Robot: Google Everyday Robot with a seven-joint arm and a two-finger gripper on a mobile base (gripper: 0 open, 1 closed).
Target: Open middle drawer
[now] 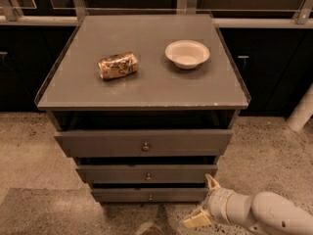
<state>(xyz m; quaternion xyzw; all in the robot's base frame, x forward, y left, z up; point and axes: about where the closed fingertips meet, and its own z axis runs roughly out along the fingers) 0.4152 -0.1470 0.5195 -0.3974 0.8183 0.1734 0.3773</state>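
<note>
The grey cabinet has three drawers stacked under its top. The middle drawer (146,173) has a flat grey front with a small round metal knob (148,176); it sits slightly proud, between the wider top drawer (143,142) and the narrower bottom drawer (149,195). My gripper (203,201) is low at the lower right, on a white arm, just right of the middle and bottom drawer fronts. Its fingers (195,220) are spread open and hold nothing. It is apart from the knob, to its right and lower.
On the cabinet top (146,89) lie a crushed can (118,65) and a white bowl (187,54). Dark cabinets stand behind. A white post (301,112) stands at the right. The floor is speckled stone.
</note>
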